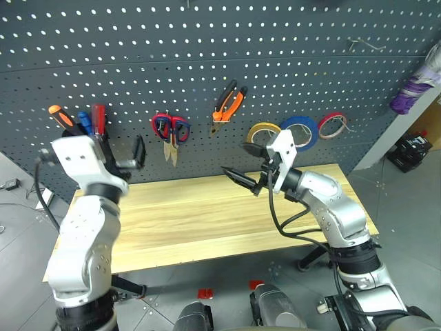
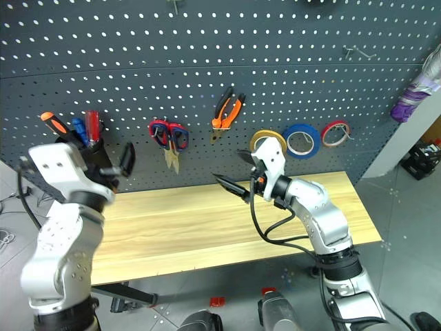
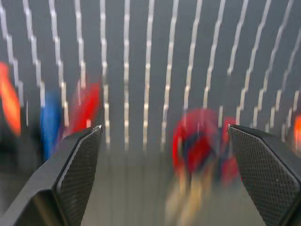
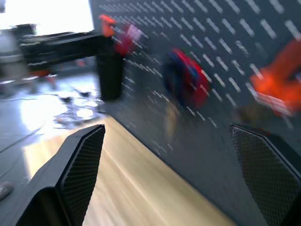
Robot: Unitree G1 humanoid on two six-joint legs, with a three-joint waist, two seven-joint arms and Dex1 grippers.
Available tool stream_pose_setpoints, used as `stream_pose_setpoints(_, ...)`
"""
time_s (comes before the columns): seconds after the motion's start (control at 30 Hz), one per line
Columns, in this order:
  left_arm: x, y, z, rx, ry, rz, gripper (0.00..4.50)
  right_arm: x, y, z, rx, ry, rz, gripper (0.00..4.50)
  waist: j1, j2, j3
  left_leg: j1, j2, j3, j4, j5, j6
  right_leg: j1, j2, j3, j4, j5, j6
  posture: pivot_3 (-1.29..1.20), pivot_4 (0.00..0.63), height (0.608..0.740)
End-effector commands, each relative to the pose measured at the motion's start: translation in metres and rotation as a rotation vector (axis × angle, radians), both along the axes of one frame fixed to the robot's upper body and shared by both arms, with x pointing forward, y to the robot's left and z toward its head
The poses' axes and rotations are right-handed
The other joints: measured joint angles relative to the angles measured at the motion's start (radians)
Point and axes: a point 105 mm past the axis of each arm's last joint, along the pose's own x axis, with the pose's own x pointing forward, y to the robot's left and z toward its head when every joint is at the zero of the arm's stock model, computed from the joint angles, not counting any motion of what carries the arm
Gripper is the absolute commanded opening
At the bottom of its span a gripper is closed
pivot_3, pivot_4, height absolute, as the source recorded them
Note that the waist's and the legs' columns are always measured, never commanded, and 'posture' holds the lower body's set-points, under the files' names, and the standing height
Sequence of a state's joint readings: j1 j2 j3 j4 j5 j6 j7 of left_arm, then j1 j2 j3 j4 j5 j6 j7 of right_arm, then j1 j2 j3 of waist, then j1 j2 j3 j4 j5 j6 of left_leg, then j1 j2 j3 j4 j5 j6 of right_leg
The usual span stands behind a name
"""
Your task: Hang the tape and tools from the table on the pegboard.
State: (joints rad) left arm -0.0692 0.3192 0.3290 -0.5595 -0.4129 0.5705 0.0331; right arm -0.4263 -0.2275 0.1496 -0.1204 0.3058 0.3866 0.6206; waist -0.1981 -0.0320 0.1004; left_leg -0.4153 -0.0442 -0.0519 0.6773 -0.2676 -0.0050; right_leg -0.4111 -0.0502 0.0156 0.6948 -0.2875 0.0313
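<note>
On the pegboard hang the orange-and-black pliers and the yellow-tan tape. Scissors hang left of the pliers, red and dark blue-black loops overlapping. The red-handled screwdriver stands in a black holder at the board's left. My left gripper is open and empty just in front of that holder, facing the board. My right gripper is open and empty over the table, below the pliers and the yellow tape.
An orange-handled screwdriver and a blue-handled tool share the holder. A blue tape ring and a red one hang right of the yellow tape. A purple bundle and a black box are at far right.
</note>
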Motion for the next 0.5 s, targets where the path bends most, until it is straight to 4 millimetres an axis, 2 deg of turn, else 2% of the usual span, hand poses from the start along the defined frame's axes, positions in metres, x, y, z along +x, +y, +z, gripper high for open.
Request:
stream_pose_setpoints(0.03,-0.012,0.007,-0.004,0.043,-0.021,0.042,4.48,0.014,-0.026,-0.018,-0.020,-0.046,-0.185,4.50,0.007,0.002,-0.013,0.000,0.000,0.000,0.000,0.000,0.000,0.000,0.000,0.000,0.000,0.000,0.000,-0.15,0.035,0.740)
stream_pose_setpoints(0.13,-0.017,0.011,-0.032,0.040,0.047,0.037,4.48,0.018,-0.050,-0.058,-0.077,0.003,-0.326,4.50,0.022,0.007,-0.036,0.001,0.000,0.000,-0.001,-0.001,0.000,0.003,0.000,0.000,-0.005,0.000,0.000,-0.15,0.026,0.740)
stream_pose_setpoints(0.23,-0.021,0.012,-0.054,0.031,0.092,0.032,4.48,0.021,-0.071,-0.085,-0.084,0.071,-0.442,4.50,0.039,0.010,-0.047,0.005,0.000,0.001,-0.001,-0.002,0.001,0.008,0.000,0.001,-0.009,0.000,0.000,-0.16,0.019,0.740)
stream_pose_setpoints(0.4,-0.027,0.011,-0.080,-0.046,0.136,0.031,4.48,0.023,-0.095,-0.108,-0.175,0.066,-0.534,4.50,0.058,0.015,-0.055,0.012,0.000,0.001,-0.001,-0.005,0.004,0.017,0.001,0.001,-0.014,0.000,0.000,-0.16,0.014,0.740)
stream_pose_setpoints(0.5,-0.029,0.015,-0.086,-0.031,0.143,0.049,4.48,0.026,-0.105,-0.112,-0.188,0.069,-0.570,4.50,0.060,0.015,-0.061,0.019,0.000,0.001,-0.002,-0.010,0.008,0.025,0.001,0.001,-0.015,-0.001,0.000,-0.16,0.014,0.740)
